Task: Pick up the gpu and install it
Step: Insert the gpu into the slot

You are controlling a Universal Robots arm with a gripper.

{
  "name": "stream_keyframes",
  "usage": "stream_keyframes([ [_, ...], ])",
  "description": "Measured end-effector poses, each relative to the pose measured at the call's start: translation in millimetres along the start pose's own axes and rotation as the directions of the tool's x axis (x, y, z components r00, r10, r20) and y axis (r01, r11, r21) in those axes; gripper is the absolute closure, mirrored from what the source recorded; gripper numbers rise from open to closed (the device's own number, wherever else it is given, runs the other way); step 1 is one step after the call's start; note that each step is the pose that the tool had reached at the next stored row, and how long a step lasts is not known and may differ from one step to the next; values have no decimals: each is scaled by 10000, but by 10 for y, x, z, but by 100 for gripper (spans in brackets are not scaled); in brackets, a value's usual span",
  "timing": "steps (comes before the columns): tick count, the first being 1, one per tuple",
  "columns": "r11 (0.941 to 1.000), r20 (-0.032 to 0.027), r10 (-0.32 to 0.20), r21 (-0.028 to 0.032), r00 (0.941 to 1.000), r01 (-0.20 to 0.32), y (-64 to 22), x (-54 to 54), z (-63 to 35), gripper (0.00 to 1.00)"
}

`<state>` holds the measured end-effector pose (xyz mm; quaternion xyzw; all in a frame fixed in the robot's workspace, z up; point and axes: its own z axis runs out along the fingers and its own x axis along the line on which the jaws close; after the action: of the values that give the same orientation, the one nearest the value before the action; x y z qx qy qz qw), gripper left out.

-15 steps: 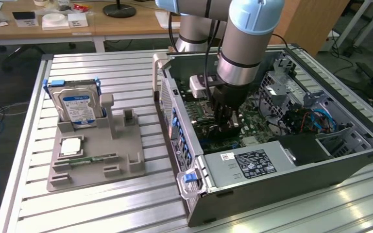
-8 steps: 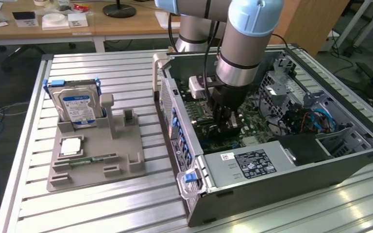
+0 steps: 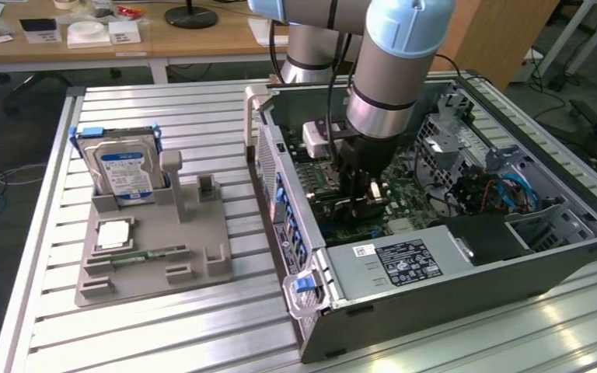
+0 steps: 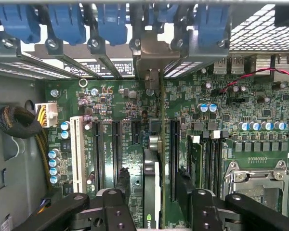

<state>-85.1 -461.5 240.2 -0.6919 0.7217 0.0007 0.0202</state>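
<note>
Exterior view: slatted metal table, wooden desks behind.

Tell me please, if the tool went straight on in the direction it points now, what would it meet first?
Most likely the gpu. The tool points down at the motherboard in the computer case, its fingers open on either side of the card, which stands on edge in its slot. Depth is unclear; the board lies beyond.
</note>
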Motion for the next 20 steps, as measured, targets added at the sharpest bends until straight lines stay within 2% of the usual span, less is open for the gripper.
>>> stream_keyframes([
  [3, 10000, -3, 0, -1, 10000, 0, 0, 0, -7, 49],
  [6, 10000, -1, 0, 0, 10000, 0, -2, -2, -59, 49],
  [20, 10000, -10, -1, 1, 10000, 1, -14, -16, -500, 49],
])
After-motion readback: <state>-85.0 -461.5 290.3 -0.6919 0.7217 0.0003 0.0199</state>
